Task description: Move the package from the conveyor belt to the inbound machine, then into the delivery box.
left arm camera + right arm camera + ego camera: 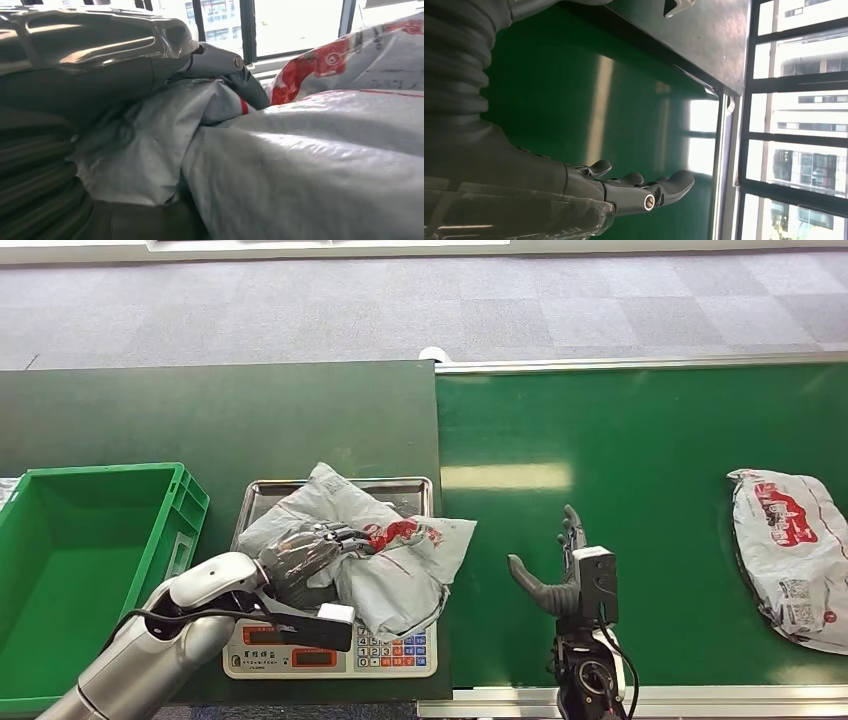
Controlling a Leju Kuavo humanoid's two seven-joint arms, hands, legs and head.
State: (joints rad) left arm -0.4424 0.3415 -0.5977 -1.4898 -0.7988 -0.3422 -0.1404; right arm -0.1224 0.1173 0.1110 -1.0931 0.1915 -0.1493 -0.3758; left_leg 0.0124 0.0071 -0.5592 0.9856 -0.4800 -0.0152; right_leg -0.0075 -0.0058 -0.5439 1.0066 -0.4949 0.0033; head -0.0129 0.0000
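Grey package [385, 560] with red print lay crumpled on the steel tray of the inbound machine [330, 635], a weighing scale with keypad and red displays on its near face, sitting on the dark counter [200, 410]. Package overhung the tray's right edge toward the conveyor belt [640, 440]. Left hand [300, 558] rested on the package's left part, fingers curled into the plastic, grasping it; in the left wrist view the left hand [220, 65] pressed into the folds of the grey package [310, 165], fingers against the bag near the red print. Right hand [560, 575] hovered over the green belt just right of the scale, released, fingers spread and pointing far, holding nothing; the right wrist view showed the right hand [634, 187] extended above the belt [574, 90] surface. A second grey package [795, 555] with red print lay on the belt at the far right, well apart from both hands. Green delivery box [90, 570] sat on the counter left of the scale, near the left arm.
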